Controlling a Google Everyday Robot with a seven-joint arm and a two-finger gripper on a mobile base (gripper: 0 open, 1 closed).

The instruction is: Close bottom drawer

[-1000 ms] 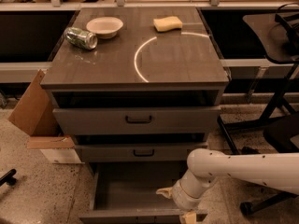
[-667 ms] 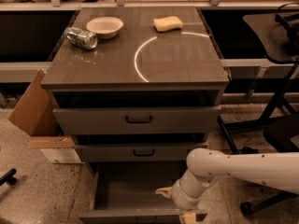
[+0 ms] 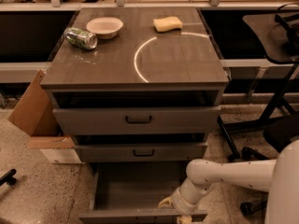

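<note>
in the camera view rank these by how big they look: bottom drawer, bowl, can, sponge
1. bottom drawer, pulled open, with the gripper at its front edge
2. bowl
3. can and sponge: these look about alike, so they are not ranked against each other

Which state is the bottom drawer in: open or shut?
Open: the bottom drawer is pulled out, grey inside showing. The gripper is at its front edge.
</note>
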